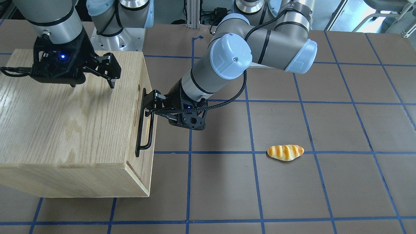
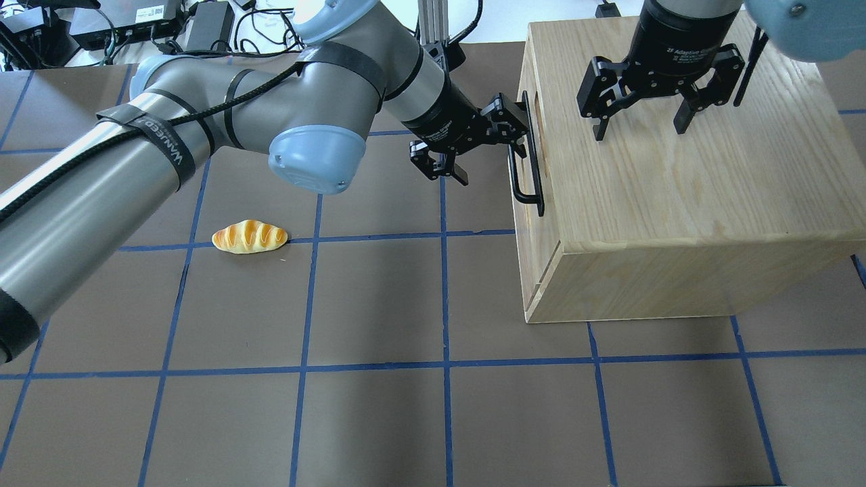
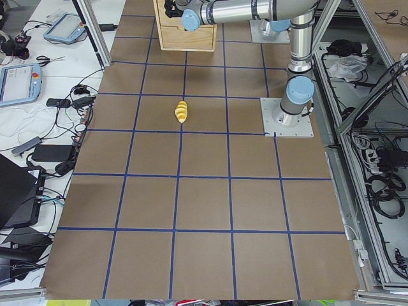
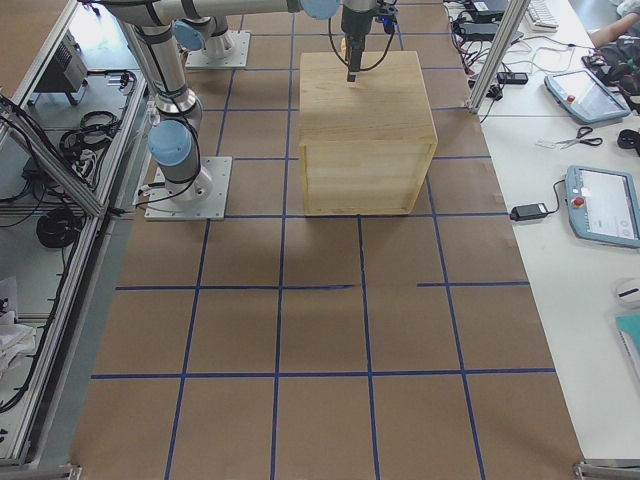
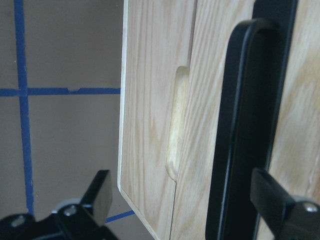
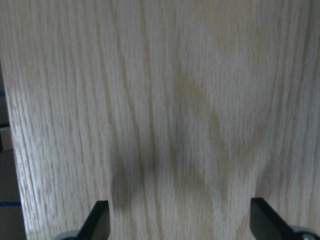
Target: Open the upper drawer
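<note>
straddling the black bar handle (image 5: 240, 125), the left pincer (image 1: 149, 104) is held with its fingers (image 5: 100, 192) spread, one on each side of the bar, and nothing is pinched yet. it is tilted steeply downward at the handled face of the cabinet (image 1: 65, 123), judged so that a closing motion would trap the bar for a straight pull away from the cabinet. the upper drawer (image 5: 207, 60) lies directly ahead of this pincer. its front panel sits flush in the cabinet's face just under the top edge, so it is judged not yet opened. the oblong finger notch (image 5: 177, 125) is cut at the panel's edge, beside the bar. the right pincer (image 1: 92, 85) is held above the cabinet's top, fingers spread, pointing down and empty; whether the wood is touched cannot be told. it is judged to be placed there to keep the cabinet from sliding when the drawer is pulled. a toy bread roll (image 1: 285, 152) lies on the surface (image 1: 325, 195), well apart from the cabinet, on its handle side.
</note>
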Tool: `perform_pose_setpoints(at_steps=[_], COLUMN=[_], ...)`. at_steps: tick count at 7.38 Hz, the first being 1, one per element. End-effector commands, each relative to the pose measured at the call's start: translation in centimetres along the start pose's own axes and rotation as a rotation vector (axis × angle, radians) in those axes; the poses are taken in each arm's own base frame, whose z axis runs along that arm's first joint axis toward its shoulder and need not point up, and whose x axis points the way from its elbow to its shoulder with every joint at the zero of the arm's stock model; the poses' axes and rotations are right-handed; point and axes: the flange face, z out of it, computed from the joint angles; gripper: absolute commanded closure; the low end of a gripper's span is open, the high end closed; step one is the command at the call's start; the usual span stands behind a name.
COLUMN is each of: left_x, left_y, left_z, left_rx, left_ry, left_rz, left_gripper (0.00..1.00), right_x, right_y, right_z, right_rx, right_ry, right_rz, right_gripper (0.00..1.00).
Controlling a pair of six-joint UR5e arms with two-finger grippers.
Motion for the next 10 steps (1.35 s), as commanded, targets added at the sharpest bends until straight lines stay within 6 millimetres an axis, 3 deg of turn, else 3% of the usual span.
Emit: perform_pose_setpoints(at_steps=[1, 10], left_x=[0.3, -1.0], left_y=[0.1, -0.5], left_z=[0.5, 0.6], left_rx=[0.001, 0.064], left_ry=[-0.004, -0.146], left_rz=[0.010, 0.124], left_gripper=[0.01, 0.00], right_x=[0.0, 0.0], right_y=[0.0, 0.0], right_z=[0.0, 0.0], right_rx=[0.000, 0.000], right_ry=[0.000, 0.000], right_rz=[0.000, 0.000], right_gripper=[0.00, 0.00])
